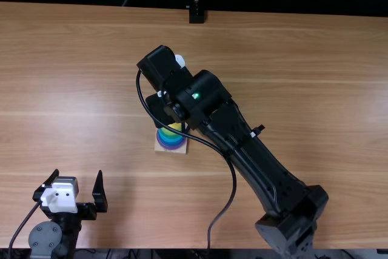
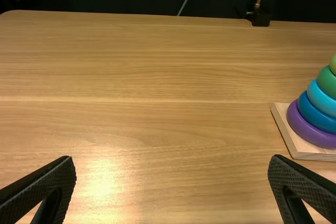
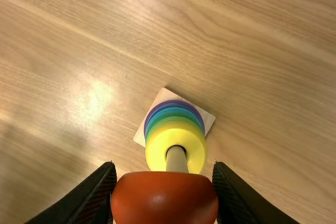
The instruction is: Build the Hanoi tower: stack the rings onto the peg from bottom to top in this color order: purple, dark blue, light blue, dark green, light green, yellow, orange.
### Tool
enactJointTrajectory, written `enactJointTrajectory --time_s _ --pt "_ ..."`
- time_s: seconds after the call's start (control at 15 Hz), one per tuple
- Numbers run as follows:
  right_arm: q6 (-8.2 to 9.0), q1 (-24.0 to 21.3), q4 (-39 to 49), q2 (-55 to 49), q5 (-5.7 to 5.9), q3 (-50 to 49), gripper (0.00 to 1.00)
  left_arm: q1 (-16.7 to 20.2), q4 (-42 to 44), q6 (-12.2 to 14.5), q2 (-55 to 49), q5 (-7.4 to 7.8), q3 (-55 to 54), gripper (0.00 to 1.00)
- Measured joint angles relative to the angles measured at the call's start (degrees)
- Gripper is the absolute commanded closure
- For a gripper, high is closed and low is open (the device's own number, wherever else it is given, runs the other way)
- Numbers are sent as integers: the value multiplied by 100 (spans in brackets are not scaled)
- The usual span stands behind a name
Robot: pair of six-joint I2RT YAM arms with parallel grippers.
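Fingers (image 1: 101,197) on the left gripper (image 1: 77,173) stand wide apart with nothing between them, at about eight o'clock from the stack, taking twelve as the far edge of the light brown wooden table (image 1: 73,89). It is likely parked there to leave the other arm room, since this step needs one gripper.

At the dial's centre sits a pale square wooden base (image 2: 299,148). On it, from the bottom, lie a wide purple ring (image 2: 310,134), a dark blue ring (image 2: 310,113), a light blue ring (image 2: 317,98), a dark green ring (image 2: 325,81), a light green ring (image 2: 334,65) and a flat-looking yellow ring (image 3: 157,153). Each is narrower than the one beneath, so the order asked for also makes a steady cone. Through the yellow ring's hole rises a pale round wooden peg (image 3: 177,160).

Over the stack, the right gripper (image 3: 165,167) pinches a glossy red-orange domed cap by its outer sides, probably to keep the hole free for the peg. Its black arm (image 1: 260,168) comes in from between four and five o'clock. Whether the peg's tip is inside the hole, I cannot tell. This looks like the last placement: centre, lower straight, release. Off-centre, the cap could catch on the tip.
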Motion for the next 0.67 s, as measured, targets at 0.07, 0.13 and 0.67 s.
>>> enactJointTrajectory --time_s 0.07,0.13,0.67 --pt "2 0 -17 46 -2 81 100 -2 0 -2 2 2 0 0" --pt "2 0 -15 120 -7 168 100 -2 -2 0 0 0 0 0" --pt "2 0 31 459 -4 369 100 0 0 0 2 2 0 0"
